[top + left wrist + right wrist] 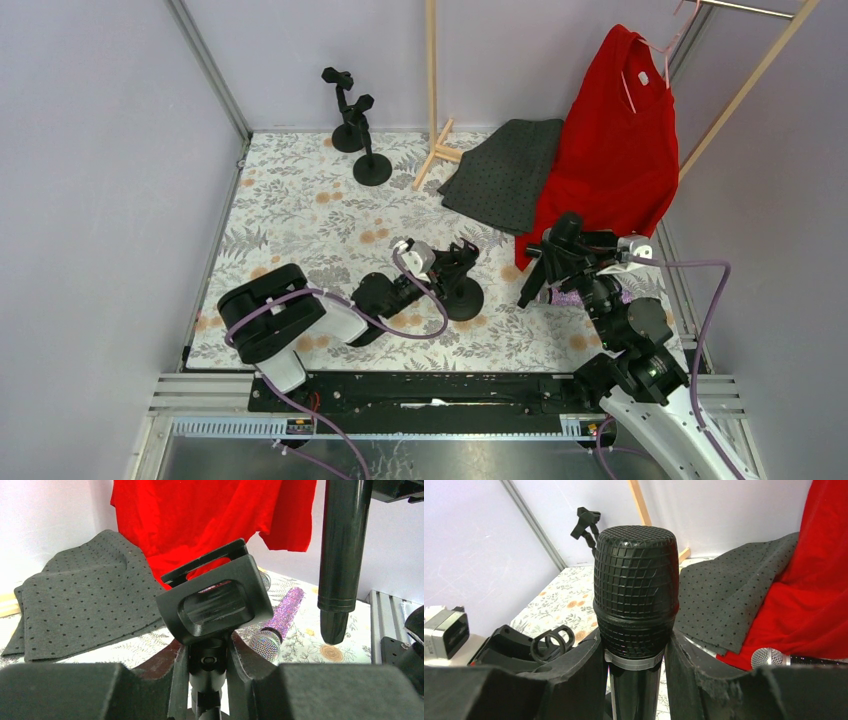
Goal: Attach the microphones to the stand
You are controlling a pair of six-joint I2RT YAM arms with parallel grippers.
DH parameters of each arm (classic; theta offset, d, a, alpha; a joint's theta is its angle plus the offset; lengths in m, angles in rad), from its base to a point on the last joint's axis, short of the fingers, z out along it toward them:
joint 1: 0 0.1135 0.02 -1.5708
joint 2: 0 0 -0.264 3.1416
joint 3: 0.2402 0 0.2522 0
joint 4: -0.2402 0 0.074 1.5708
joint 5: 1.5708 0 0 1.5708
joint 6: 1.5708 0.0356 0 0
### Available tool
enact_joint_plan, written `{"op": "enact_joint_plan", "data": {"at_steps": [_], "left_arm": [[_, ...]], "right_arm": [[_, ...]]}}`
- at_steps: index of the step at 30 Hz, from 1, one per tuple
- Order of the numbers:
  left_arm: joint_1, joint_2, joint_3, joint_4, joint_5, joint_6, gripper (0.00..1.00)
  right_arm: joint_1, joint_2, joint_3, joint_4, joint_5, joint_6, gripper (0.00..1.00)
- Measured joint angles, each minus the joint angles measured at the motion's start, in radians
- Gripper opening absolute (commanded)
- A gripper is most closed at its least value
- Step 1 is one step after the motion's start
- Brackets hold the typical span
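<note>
Black microphone (634,580), gripped in right hand (634,652)

Black microphone (344,555) hangs upright, mesh head uppermost, tail near the open clip of the near stand (215,605); glittery purple microphone (280,625) and silver-headed microphone (768,657) lie on the floral worktop (307,645).
</note>
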State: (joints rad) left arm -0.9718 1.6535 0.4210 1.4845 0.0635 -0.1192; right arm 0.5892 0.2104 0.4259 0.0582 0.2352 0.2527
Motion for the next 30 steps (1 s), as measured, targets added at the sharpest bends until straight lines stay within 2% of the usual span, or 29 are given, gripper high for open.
{"op": "enact_joint_plan", "data": {"at_steps": [4, 8, 15, 22, 30], "left_arm": [[0.000, 0.005, 0.005, 0.000, 0.014, -0.004, 0.10], [0.000, 0.005, 0.005, 0.000, 0.035, -0.012, 0.00], [0.015, -0.005, 0.005, -0.001, 0.146, -0.121, 0.00], [0.016, -0.018, 0.005, -0.003, 0.250, -0.288, 0.00], [0.016, -0.030, 0.005, -0.023, 0.282, -0.376, 0.00]], "right_arm": [[0.000, -0.009, 0.000, 0.007, -0.043, -0.029, 0.00], [0.000, -0.040, -0.012, 0.062, -0.122, -0.073, 0.00], [0.000, -0.078, -0.094, 0.331, -0.324, -0.148, 0.00], [0.000, 0.084, -0.075, 0.626, -0.548, -0.169, 0.00], [0.000, 0.247, 0.029, 0.882, -0.801, -0.138, 0.00]]}}
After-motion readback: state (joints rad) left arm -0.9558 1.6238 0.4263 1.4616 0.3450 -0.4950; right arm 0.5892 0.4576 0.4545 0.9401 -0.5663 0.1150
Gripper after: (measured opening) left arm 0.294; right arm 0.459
